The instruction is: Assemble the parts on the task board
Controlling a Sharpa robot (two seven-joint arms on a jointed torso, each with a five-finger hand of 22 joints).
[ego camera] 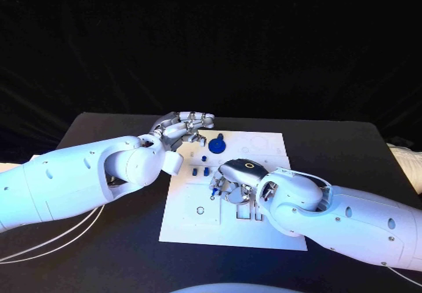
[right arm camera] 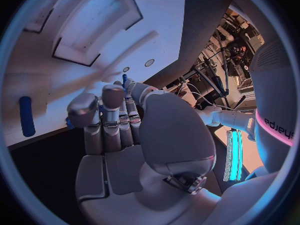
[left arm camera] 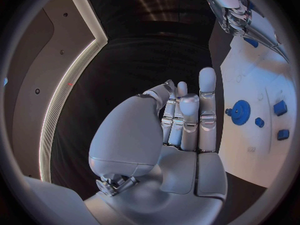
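The white task board (ego camera: 198,229) lies mid-table. My right hand (ego camera: 234,182) hovers low over its middle and pinches a thin blue pin (ego camera: 213,190); the pin's tip (right arm camera: 124,79) pokes out between the fingers of that hand (right arm camera: 112,120). My left hand (ego camera: 185,128) is raised over the board's far left corner with partly curled fingers (left arm camera: 187,117), holding nothing. A blue gear (ego camera: 217,146) (left arm camera: 239,112) sits on the board just right of it. Small blue parts (ego camera: 202,171) (left arm camera: 280,107) stand between the gear and my right hand. Another blue peg (right arm camera: 25,116) lies on the board (right arm camera: 156,15).
Rectangular recesses (ego camera: 246,213) (right arm camera: 94,25) and small round holes (ego camera: 200,210) mark the board's near half. White cables (ego camera: 53,241) trail over the table's left side. A pale cloth (ego camera: 406,160) lies at the far right edge.
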